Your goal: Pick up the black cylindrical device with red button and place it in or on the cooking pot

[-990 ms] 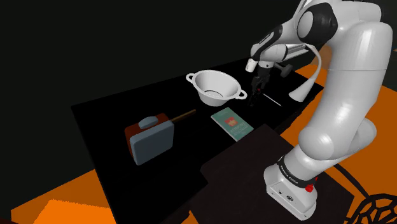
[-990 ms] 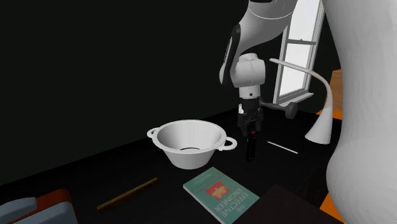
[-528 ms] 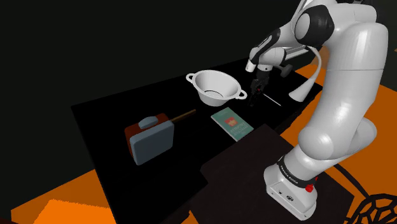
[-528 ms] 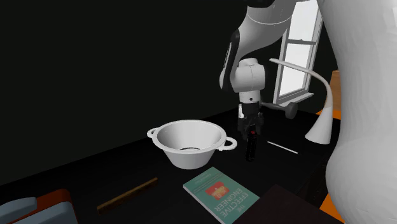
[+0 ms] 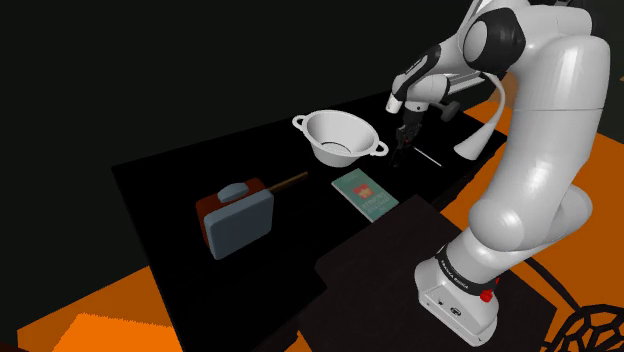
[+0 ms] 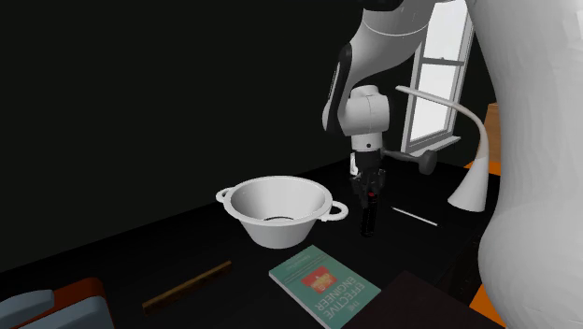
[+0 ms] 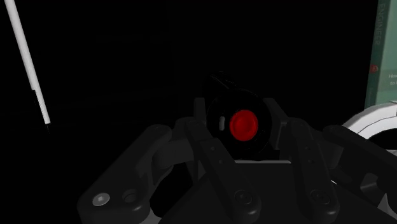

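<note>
Second exterior view: the black gripper point(image 6: 369, 190) points straight down near the far edge of the dark table point(image 6: 168, 257). Its jaws are clamped on the top of the black cylindrical device point(image 6: 368, 221). The device stands upright just beside the near handle of the white cooking pot point(image 6: 278, 211), between the pot and a thin white rod point(image 6: 414, 217). Whether its base touches the table, I cannot tell. In the wrist view the fingers point(image 7: 202, 124) press both sides of the device around its red button. A green book point(image 6: 325, 286) lies nearer the table's front edge.
</note>
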